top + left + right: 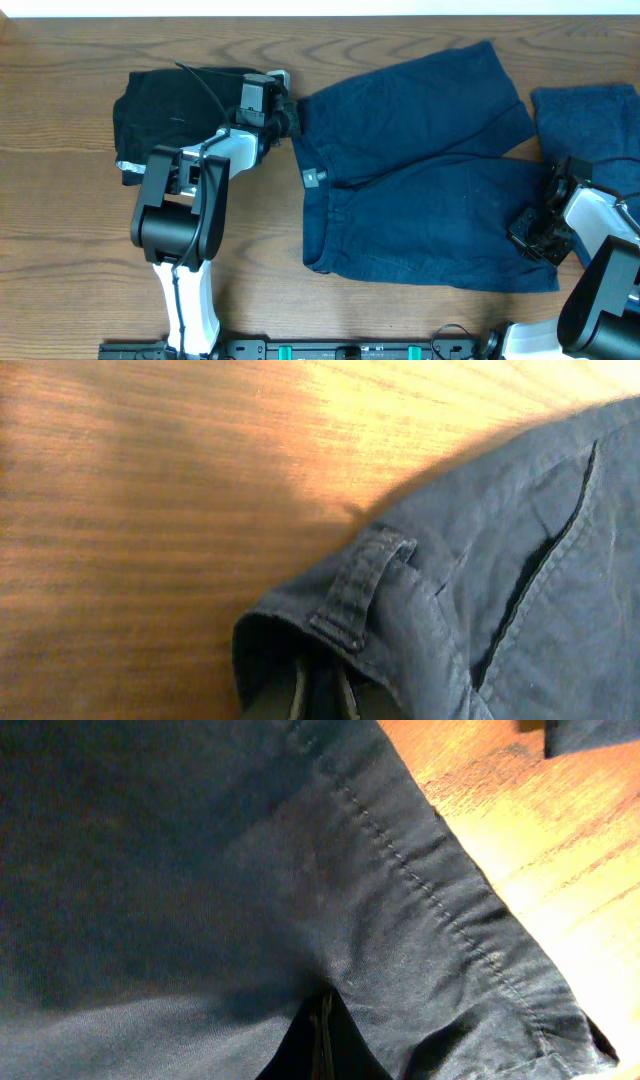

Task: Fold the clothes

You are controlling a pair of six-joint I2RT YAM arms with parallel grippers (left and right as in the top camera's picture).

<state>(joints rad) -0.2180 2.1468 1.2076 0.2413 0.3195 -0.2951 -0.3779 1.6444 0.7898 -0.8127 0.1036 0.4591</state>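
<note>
Navy shorts (420,180) lie spread across the middle of the wooden table (60,220), waistband to the left and both legs reaching right. At the waistband's far corner, beside a belt loop (360,595), the left gripper (288,118) has its jaws closed tight on the cloth. The right gripper (530,232) is pinched fully together on the near leg's hem. A black piece (170,105) with a white edge strip lies at the far left, and another navy piece (590,120) lies at the far right.
</note>
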